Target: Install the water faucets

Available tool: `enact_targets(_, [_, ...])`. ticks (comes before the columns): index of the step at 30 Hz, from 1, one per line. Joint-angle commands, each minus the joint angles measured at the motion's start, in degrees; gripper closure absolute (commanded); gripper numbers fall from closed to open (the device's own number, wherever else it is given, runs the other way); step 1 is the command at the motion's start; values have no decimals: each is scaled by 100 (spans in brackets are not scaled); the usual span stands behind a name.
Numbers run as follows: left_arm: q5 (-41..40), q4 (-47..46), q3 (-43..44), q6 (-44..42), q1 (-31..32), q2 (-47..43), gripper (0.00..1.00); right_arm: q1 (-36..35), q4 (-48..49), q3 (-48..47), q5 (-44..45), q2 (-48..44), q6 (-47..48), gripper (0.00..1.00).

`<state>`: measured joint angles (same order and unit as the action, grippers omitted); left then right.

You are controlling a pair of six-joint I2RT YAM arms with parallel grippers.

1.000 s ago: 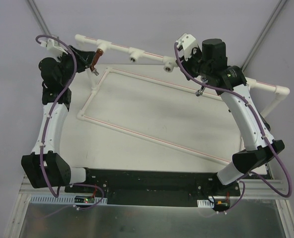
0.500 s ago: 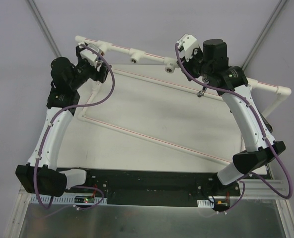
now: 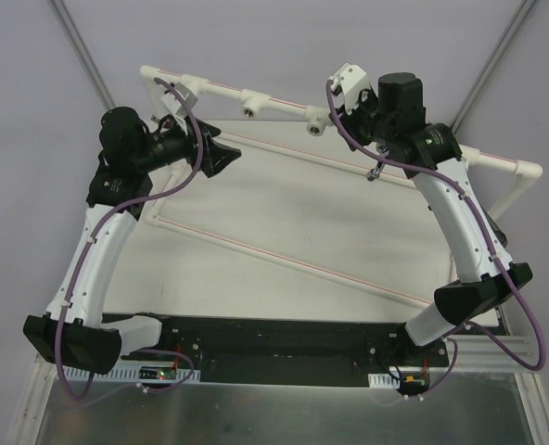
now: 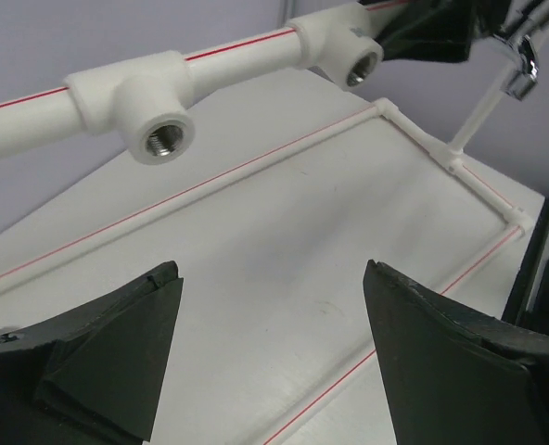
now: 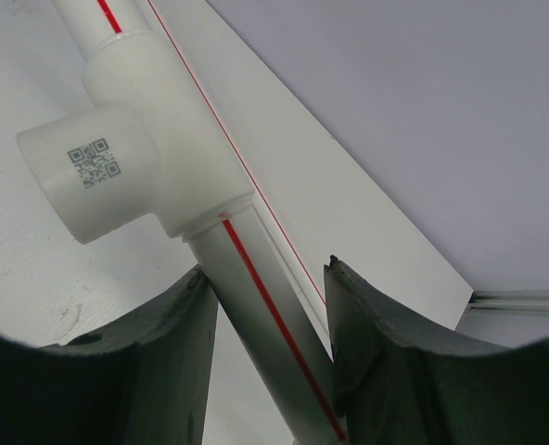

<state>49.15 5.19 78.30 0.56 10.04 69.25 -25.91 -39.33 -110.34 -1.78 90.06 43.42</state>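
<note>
Left wrist and top external show 2 sockets (image 4: 163, 141) threaded (left gripper (image 4: 270, 271) gaping).

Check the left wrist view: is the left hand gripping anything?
No, the left hand is open, and only the table and a white pipe show between its fingers.

The board (image 3: 284, 213) is laid before the pipe (image 3: 279, 104), the left gripper (image 4: 270, 272) is held just before it, and the right gripper (image 5: 267, 269) is placed at it beside a tee (image 5: 117, 167).
</note>
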Motion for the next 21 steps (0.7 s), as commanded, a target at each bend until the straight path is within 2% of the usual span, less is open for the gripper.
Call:
enact_targets(1, [-1788, -168, 361, 1567, -37, -316, 18, -45, -347, 110, 38, 301, -607, 100])
enact_targets(5, [-4172, 471, 344, 3034, -116, -632, 18, -54, -356, 110, 38, 284, -615, 100])
enact_targets(10, [-5274, 685, -376, 4328, -450, -1334, 18, -54, -356, 127, 38, 275, -607, 100])
enact_targets(15, [-4732, 432, -798, 4944, -969, -1389, 17, -72, -347, 136, 11, 284, -615, 100])
enact_targets(21, [-4028, -1193, -1168, 5121, -969, -844, 19, -63, -321, 154, -59, 249, -624, 100])
